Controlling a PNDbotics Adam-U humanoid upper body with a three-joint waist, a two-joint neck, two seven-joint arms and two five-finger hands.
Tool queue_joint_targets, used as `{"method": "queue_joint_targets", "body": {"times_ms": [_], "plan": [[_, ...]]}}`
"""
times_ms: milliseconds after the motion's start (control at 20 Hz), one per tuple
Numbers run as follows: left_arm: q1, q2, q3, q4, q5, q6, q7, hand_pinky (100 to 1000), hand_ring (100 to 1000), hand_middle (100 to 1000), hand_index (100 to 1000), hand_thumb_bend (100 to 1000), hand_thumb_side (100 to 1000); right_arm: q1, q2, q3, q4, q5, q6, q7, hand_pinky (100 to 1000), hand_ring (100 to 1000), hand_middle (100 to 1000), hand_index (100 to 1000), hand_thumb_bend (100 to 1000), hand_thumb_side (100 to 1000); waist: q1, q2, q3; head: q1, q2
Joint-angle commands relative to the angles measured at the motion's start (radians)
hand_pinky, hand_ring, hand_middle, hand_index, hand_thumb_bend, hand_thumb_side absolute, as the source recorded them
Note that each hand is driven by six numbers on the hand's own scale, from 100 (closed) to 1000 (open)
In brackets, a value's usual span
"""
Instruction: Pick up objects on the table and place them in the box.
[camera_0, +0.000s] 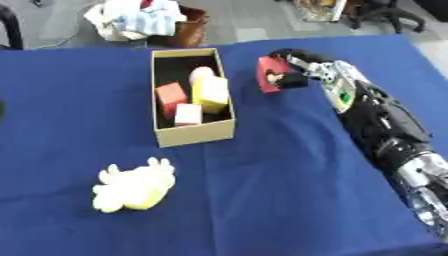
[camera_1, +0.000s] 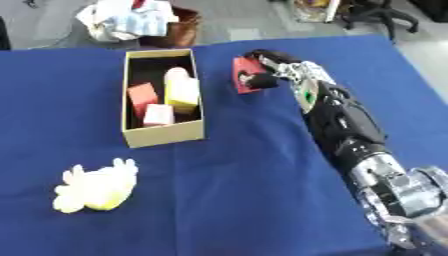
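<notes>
My right hand (camera_0: 293, 67) has its fingers curled round the red block (camera_0: 269, 74), upper centre, beside the box (camera_0: 194, 134).

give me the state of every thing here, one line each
open-topped tan cardboard box: upright, holding blocks
red block, pink block, yellow block: inside the box
red block outside the box: beside the box, gripped
black right hand: curled round that block
pale yellow plush toy: lying on blue cloth, untouched
</notes>
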Motion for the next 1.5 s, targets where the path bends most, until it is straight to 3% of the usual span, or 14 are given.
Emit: {"method": "queue_joint_targets", "body": {"times_ms": [50,150,300,350,550,750,1200,1300,1350,1400,1500], "plan": [[-0.013,0.018,0.007,-0.015,0.006,-0.001,-0.001,702,615,620,775,318,612,-0.007,0.007,0.01,-0.013,0.042,-0.011,0.006,819,856,944,1000,100,430,0.008,-0.003,0.003,-0.003,-0.014],[-0.014,0.017,0.008,-0.014,0.006,-0.001,0.0,702,615,620,775,317,612,-0.006,0.009,0.008,-0.018,0.053,-0.015,-0.001,761,790,899,1000,100,336,0.008,-0.002,0.003,-0.004,-0.013],[-0.014,0.018,0.009,-0.014,0.006,-0.002,0.001,702,615,619,775,316,612,-0.004,0.008,0.006,-0.026,0.059,-0.022,-0.02,638,647,787,970,100,100,0.008,-0.002,0.002,-0.006,-0.014],[-0.013,0.019,0.009,-0.013,0.006,-0.001,0.001,701,615,619,775,316,612,-0.003,0.007,0.006,-0.03,0.06,-0.025,-0.031,583,584,726,937,100,100,0.009,-0.001,0.001,-0.006,-0.014],[-0.012,0.019,0.01,-0.011,0.007,-0.001,0.002,701,614,619,775,316,612,-0.004,0.003,0.008,-0.057,0.053,-0.047,-0.084,476,469,553,850,100,100,0.009,-0.002,-0.004,-0.007,-0.015],[-0.011,0.02,0.011,-0.011,0.008,-0.002,0.003,701,613,619,775,315,612,-0.011,-0.004,0.021,-0.111,0.022,-0.08,-0.122,432,427,489,824,100,100,0.011,-0.005,-0.01,-0.008,-0.015],[-0.007,0.021,0.014,-0.01,0.008,-0.002,0.005,701,612,618,775,314,612,-0.025,-0.012,0.061,-0.231,-0.06,-0.122,-0.086,443,437,490,833,100,100,0.011,-0.012,-0.016,-0.011,-0.01],[-0.006,0.021,0.014,-0.01,0.008,-0.002,0.005,701,612,618,775,315,612,-0.026,-0.011,0.068,-0.234,-0.06,-0.119,-0.048,552,538,606,908,100,100,0.011,-0.013,-0.015,-0.013,-0.01],[-0.006,0.021,0.014,-0.01,0.008,-0.003,0.005,701,612,618,775,314,612,-0.025,-0.011,0.07,-0.23,-0.056,-0.114,-0.022,677,688,776,990,100,100,0.011,-0.013,-0.014,-0.014,-0.01],[-0.006,0.021,0.014,-0.01,0.008,-0.003,0.005,701,611,618,775,315,612,-0.024,-0.011,0.07,-0.221,-0.049,-0.108,0.007,698,717,804,999,100,126,0.011,-0.013,-0.014,-0.014,-0.011],[-0.005,0.022,0.015,-0.01,0.008,-0.003,0.005,701,611,618,775,315,612,-0.02,-0.01,0.062,-0.195,-0.041,-0.092,0.055,743,772,850,1000,100,363,0.011,-0.013,-0.015,-0.014,-0.011]]}}
